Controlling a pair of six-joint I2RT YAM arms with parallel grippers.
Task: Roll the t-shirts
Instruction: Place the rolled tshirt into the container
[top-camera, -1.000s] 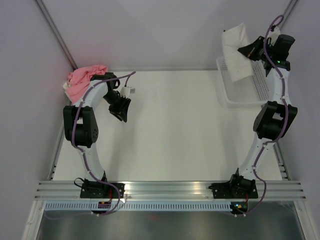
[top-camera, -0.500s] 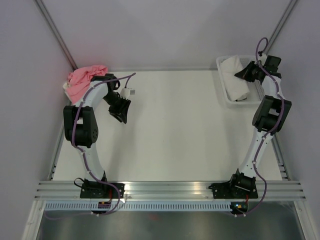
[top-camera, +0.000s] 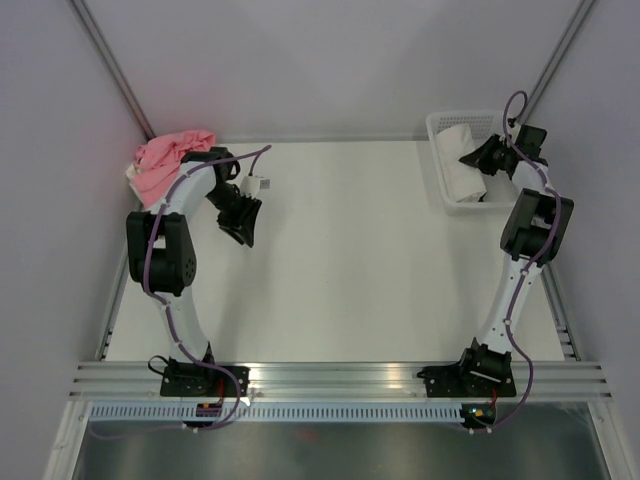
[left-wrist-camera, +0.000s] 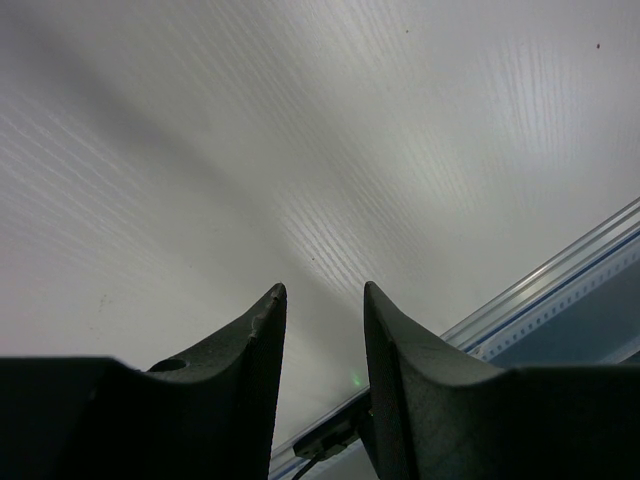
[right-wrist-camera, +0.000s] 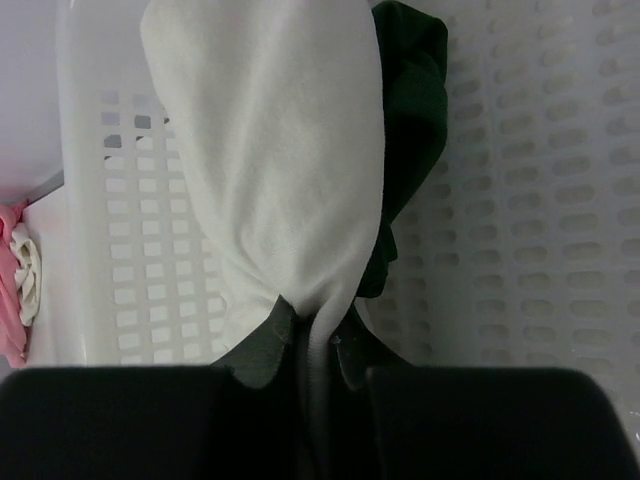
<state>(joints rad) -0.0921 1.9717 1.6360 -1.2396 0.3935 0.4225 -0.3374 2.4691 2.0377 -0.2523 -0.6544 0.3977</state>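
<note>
My right gripper (right-wrist-camera: 312, 325) is shut on a fold of the cream t-shirt (right-wrist-camera: 270, 170), which lies rolled inside the white mesh basket (top-camera: 440, 150) at the far right (top-camera: 462, 160). A dark green t-shirt (right-wrist-camera: 412, 110) lies in the basket behind the cream one. The pink t-shirt (top-camera: 168, 158) is bunched at the far left corner, with a bit of white cloth under it (right-wrist-camera: 25, 265). My left gripper (top-camera: 243, 228) hangs open and empty over bare table, its fingers (left-wrist-camera: 250, 360) apart. The printed white t-shirt cannot be told apart.
The basket wall (right-wrist-camera: 120, 230) surrounds the right gripper. The aluminium rail (top-camera: 340, 378) runs along the near table edge, also seen in the left wrist view (left-wrist-camera: 560, 285). Grey walls close in the back and sides.
My right arm has lowered the cream t-shirt from above the basket down into it. The left arm has not moved.
</note>
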